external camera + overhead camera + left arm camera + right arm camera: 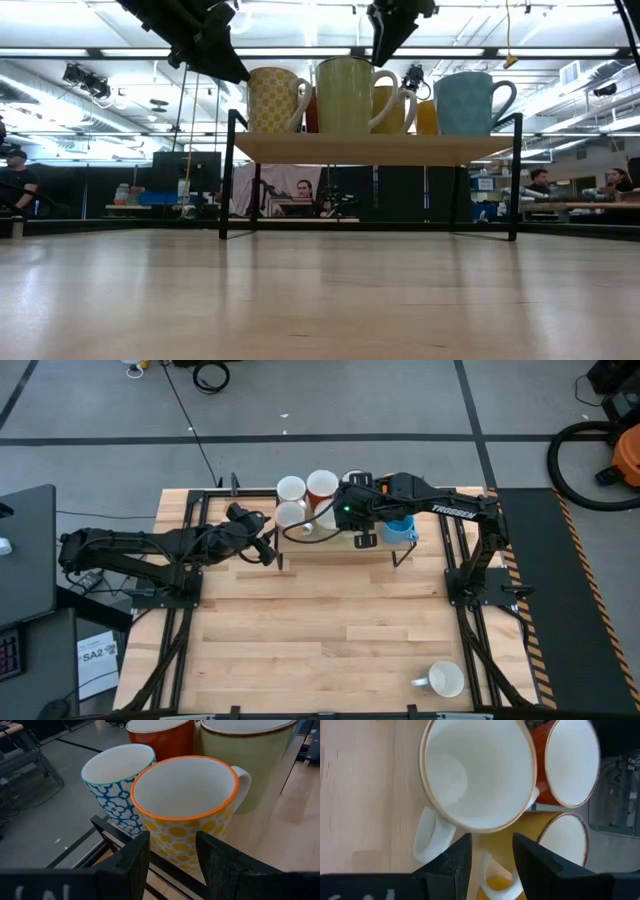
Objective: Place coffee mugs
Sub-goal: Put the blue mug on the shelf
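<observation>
Several coffee mugs stand on a raised wooden shelf (375, 149) at the table's far side. The low view shows a yellow-dotted mug (272, 100), a larger pale yellow-green mug (345, 95), an orange-yellow mug (396, 108) and a light blue mug (470, 103). One white mug (445, 680) stands alone near the table's near right corner. My left gripper (172, 862) is open at the shelf's left end, just in front of the yellow-dotted mug (185, 810), touching nothing. My right gripper (490, 857) is open above the pale yellow-green mug (477, 772), pointing down.
A blue-patterned mug (117, 780) and a red-orange mug (162, 737) stand behind the yellow-dotted one. The shelf rests on thin black metal legs (228, 175). Bare wood lies between the shelf and the near edge. People sit in the room beyond the table.
</observation>
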{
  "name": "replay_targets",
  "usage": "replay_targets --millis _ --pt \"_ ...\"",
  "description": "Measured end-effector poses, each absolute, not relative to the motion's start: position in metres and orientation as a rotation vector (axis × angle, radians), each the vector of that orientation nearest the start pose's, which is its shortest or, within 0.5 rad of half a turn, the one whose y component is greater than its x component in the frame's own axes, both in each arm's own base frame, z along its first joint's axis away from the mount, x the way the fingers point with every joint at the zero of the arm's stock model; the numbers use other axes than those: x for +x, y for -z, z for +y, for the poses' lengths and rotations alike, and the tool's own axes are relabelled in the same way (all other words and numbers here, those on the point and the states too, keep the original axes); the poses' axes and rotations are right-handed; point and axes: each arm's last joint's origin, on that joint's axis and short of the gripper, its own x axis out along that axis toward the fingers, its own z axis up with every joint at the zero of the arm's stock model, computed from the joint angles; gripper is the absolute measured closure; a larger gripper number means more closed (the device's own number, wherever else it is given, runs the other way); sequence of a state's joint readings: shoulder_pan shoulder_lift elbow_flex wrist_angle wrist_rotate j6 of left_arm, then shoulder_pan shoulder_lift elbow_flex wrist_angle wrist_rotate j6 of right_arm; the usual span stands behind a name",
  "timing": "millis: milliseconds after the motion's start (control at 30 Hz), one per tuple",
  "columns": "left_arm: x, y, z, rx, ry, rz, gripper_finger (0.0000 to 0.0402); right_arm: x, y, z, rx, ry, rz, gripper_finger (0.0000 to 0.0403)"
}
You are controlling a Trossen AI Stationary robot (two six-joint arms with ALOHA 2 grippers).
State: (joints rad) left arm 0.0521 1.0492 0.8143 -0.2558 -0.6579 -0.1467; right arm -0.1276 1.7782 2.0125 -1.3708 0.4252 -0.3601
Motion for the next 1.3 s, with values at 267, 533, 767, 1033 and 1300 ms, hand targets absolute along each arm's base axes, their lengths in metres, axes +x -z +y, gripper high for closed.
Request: replay_targets --millis 267,533,767,1033,1300 --pt "0.219 -0.291 0.029 0.012 -0.728 0.426 0.0235 0.332 -0.390 -0.052 -0.433 0.192 1.234 0.0255" --pt "0.219 -0.291 0.029 0.012 -0.728 0.426 0.0235 0.341 -0.392 -0.053 -0.419 0.199 1.148 0.0255" --pt "0.219 -0.291 0.029 0.012 -0.728 0.426 0.0235 0.347 -0.395 -0.054 -0.418 0.218 1.080 0.0255" --pt "0.219 -0.291 0.029 0.012 -0.728 0.426 0.0235 0.350 -0.398 -0.056 -0.416 0.235 1.034 0.0255" --pt "0.216 -0.296 0.021 0.010 -0.691 0.398 0.0235 0.352 -0.399 -0.037 -0.444 0.189 1.018 0.0255"
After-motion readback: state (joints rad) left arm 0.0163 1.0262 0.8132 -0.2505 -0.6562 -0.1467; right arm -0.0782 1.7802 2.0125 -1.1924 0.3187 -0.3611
